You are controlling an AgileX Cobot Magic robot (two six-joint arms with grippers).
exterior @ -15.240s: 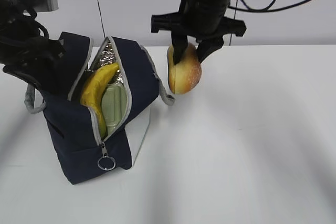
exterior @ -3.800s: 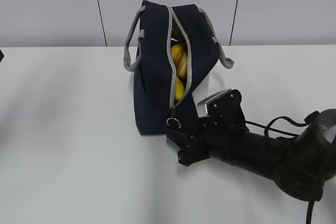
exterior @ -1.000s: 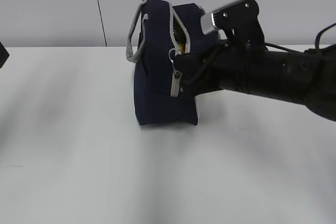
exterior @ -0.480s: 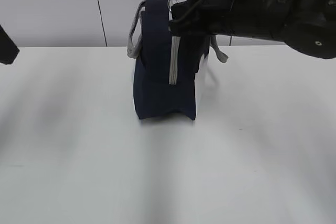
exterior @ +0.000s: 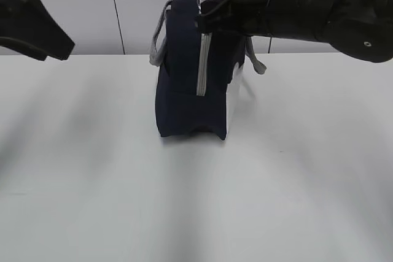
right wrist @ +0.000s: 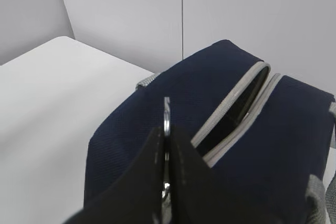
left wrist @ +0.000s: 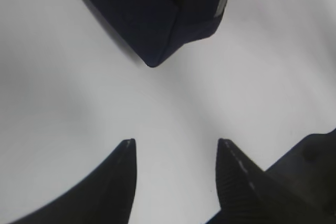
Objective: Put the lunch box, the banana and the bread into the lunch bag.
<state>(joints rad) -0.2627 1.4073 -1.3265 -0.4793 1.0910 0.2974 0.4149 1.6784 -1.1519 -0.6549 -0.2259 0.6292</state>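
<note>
The navy lunch bag (exterior: 181, 90) stands upright at the table's middle, its grey zipper (exterior: 201, 65) closed down the near end face. My right gripper (exterior: 204, 13) reaches in from the right at the bag's top and is shut on the metal ring pull (right wrist: 167, 109). A short stretch of the top seam (right wrist: 236, 114) still gapes dark behind the pull. My left gripper (left wrist: 176, 142) hangs open over bare table, a corner of the bag (left wrist: 157, 19) ahead of it. The lunch box, banana and bread are hidden.
The left arm (exterior: 27, 19) shows as a dark shape at the upper left, well apart from the bag. Grey strap handles (exterior: 158, 41) hang on both sides of the bag. White table (exterior: 196, 200) spreads in front; a grey wall stands behind.
My right gripper has drawn the ring pull up the end face to the bag's top, closing the zipper there. The left arm has come further into view at the upper left.
</note>
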